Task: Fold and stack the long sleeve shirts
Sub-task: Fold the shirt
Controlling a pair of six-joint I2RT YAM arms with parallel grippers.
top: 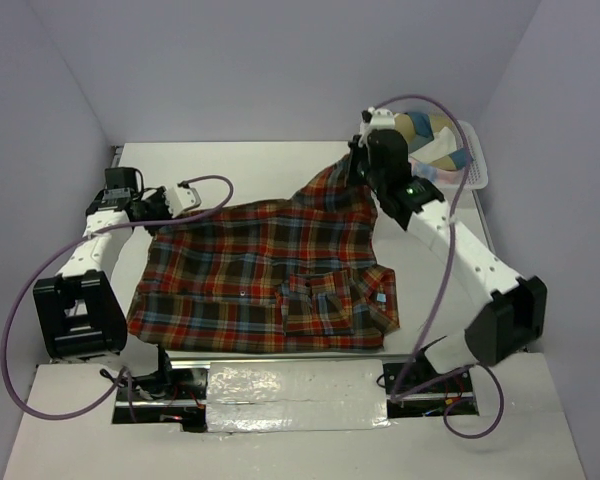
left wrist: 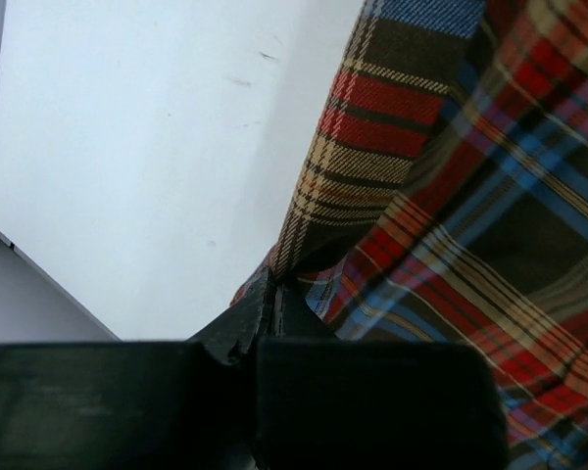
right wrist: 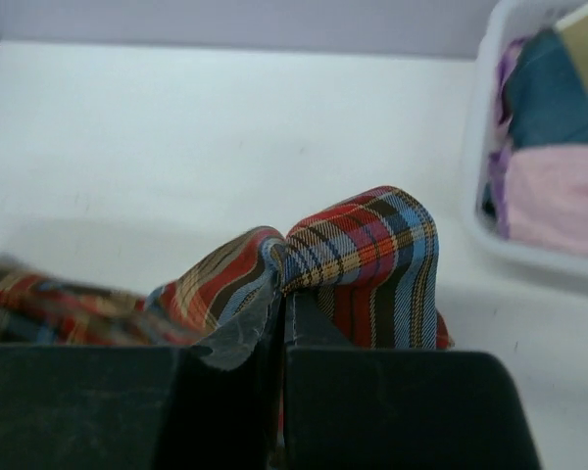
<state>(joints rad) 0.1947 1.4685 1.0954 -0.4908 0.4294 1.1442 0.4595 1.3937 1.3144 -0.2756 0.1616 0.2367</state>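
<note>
A red-orange, brown and blue plaid long sleeve shirt [top: 265, 275] lies spread across the middle of the table, chest pocket toward the front right. My left gripper [top: 158, 212] is shut on the shirt's far left edge; in the left wrist view the gripper [left wrist: 272, 284] pinches the plaid cloth [left wrist: 451, 196] at its tip. My right gripper [top: 357, 168] is shut on the far right corner, lifting it into a peak. The right wrist view shows that gripper [right wrist: 282, 284] with a bunched fold of plaid [right wrist: 367, 250] squeezed between its jaws.
A white basket [top: 477, 160] with several other folded cloths stands at the far right corner, just behind the right arm; its rim [right wrist: 480, 166] shows in the right wrist view. Purple cables loop from both arms. Grey walls enclose the table.
</note>
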